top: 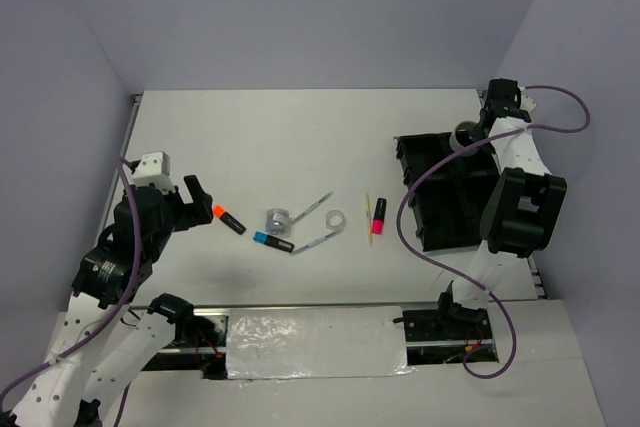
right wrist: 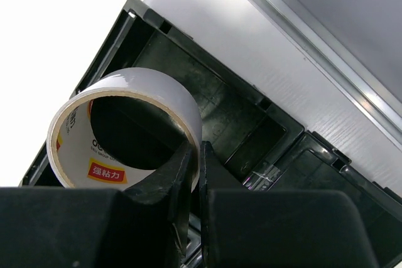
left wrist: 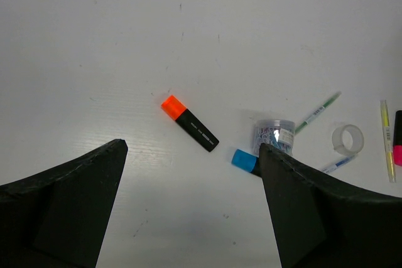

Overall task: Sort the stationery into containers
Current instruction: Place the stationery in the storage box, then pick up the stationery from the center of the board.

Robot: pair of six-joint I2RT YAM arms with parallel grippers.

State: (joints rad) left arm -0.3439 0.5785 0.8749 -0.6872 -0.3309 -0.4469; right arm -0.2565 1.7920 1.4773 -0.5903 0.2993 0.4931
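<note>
The sorting looks barely begun. The right pincer [right wrist: 196,155] is clenched on the wall of a grey tape roll [right wrist: 125,127], holding it on edge above the far end of the black tray [right wrist: 245,123]. It is over an open compartment and not yet set down. No item shows in the compartments that can be seen (the right arm hides part of the tray from above, so this is a judgement rather than a count). Everything else lies out on the tabletop [top: 250,137], well apart from the tray: an orange highlighter [left wrist: 188,122], a blue highlighter [left wrist: 244,160], a small round tub [left wrist: 274,136], a green-tipped pen [left wrist: 318,111], a second pen [top: 320,239], a small clear tape roll [left wrist: 347,139], a thin yellow stick [left wrist: 387,142] and a pink highlighter [top: 379,215]. The left pincer [left wrist: 191,145] is spread wide and empty, hanging above the orange highlighter, which sits between its fingers in the wrist view. That one seems likely to be the left arm's first pick. So one item is close to placed, and eight are left to do.
</note>
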